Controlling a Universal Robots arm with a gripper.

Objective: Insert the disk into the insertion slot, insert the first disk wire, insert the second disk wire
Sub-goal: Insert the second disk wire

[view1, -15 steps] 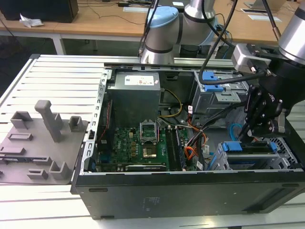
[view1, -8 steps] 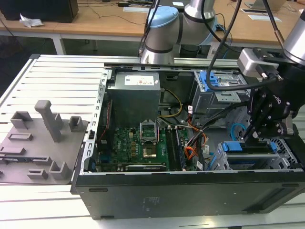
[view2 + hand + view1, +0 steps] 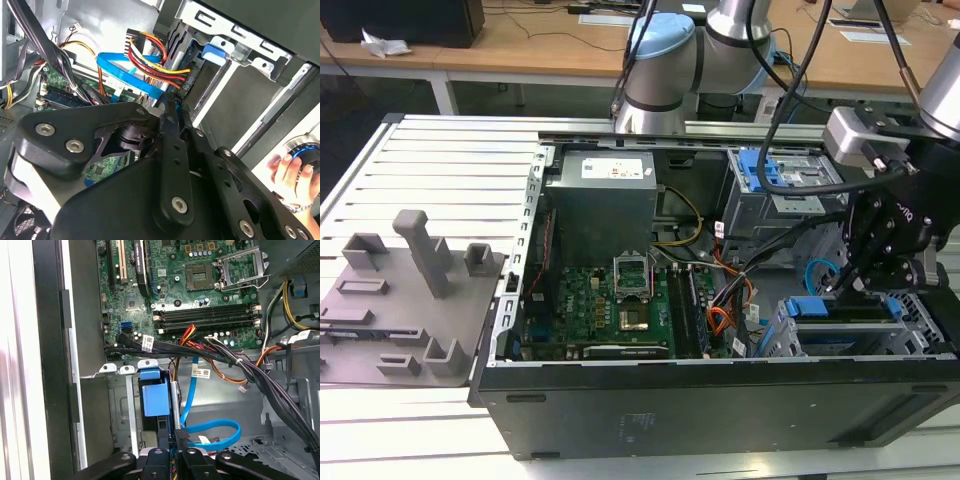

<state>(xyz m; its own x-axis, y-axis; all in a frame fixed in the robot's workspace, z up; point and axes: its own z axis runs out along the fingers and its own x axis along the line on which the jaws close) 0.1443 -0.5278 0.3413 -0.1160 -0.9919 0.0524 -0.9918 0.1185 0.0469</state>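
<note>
Down low, the black pincer (image 3: pixel 181 440) is clamped on a small dark plug (image 3: pixel 181 434).

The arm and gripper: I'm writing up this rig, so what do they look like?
The arm has silver-grey tube links and light-blue joint caps, with black cables hanging beside it. The gripper is matt black, built of flat linkage bars with silver screw heads, under a grey wrist block.

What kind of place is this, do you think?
Probably a robotics lab or test bench: an open computer case lies on a slatted metal table, the robot arm stands behind it, and wooden desks line the back.
</note>
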